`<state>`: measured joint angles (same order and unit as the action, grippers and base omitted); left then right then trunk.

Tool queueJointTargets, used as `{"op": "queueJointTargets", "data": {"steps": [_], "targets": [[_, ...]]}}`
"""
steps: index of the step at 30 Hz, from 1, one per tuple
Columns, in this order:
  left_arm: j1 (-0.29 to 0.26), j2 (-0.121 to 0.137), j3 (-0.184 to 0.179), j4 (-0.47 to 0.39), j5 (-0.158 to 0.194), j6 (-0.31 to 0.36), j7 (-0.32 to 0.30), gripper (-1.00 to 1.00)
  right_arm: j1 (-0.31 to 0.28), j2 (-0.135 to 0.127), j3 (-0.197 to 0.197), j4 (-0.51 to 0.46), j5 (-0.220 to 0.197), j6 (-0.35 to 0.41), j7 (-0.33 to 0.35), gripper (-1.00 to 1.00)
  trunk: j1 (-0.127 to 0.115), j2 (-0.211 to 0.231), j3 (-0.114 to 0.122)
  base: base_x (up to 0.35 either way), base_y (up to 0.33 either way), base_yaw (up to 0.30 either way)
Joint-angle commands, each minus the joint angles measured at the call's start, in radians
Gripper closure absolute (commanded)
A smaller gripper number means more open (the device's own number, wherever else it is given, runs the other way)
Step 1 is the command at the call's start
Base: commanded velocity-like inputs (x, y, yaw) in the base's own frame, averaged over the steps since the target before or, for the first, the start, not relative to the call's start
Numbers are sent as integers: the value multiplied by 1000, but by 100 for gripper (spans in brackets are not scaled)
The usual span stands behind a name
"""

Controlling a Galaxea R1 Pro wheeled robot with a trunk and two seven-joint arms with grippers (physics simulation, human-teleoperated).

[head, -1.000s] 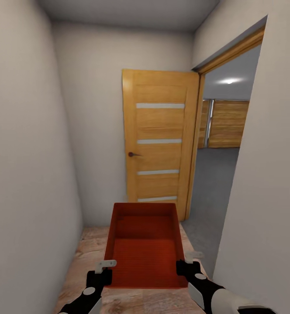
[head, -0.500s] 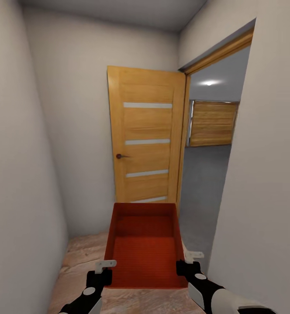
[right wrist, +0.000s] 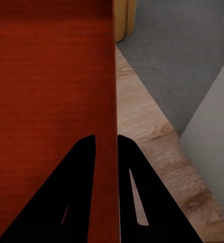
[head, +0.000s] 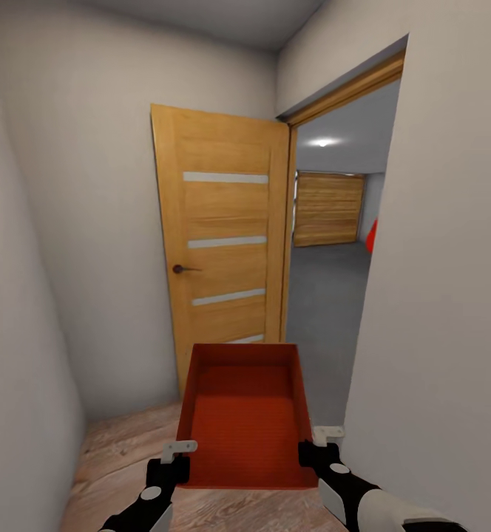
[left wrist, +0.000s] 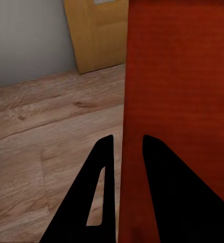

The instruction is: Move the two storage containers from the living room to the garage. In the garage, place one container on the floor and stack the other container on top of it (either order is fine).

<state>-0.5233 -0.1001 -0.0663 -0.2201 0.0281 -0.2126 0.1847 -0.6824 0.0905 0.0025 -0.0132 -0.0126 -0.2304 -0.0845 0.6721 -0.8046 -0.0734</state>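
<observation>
Nearest, the left gripper and the right gripper each pinch a side wall of the orange-red storage container, one finger inside and one outside, so the open bin rides level between the arms above the wood-plank floor. Beyond it stands the open wooden door with frosted strips, swung aside to clear the doorway. Through it lies the garage's grey concrete floor; a red sliver at the wall's edge is possibly the car.
</observation>
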Motion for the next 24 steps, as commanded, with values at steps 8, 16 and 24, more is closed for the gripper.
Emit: {"op": "queueJointTargets", "data": {"steps": [8, 16, 24], "targets": [[-1, 0, 14, -2, -4, -60, 13, 100, 0, 0, -25, 4, -21, -6, -14, 100, 0, -1, -2, 5, 5, -259], [-1, 0, 14, -2, -4, -59, 12, 100, 0, 0, -25, 4, -21, -6, -14, 100, 0, -1, -2, 63, 18, -190], [-1, 0, 14, -2, -4, -58, 12, 100, 0, 0, -25, 4, -21, -6, -14, 100, 0, -1, -2, 220, 150, -12]]}}
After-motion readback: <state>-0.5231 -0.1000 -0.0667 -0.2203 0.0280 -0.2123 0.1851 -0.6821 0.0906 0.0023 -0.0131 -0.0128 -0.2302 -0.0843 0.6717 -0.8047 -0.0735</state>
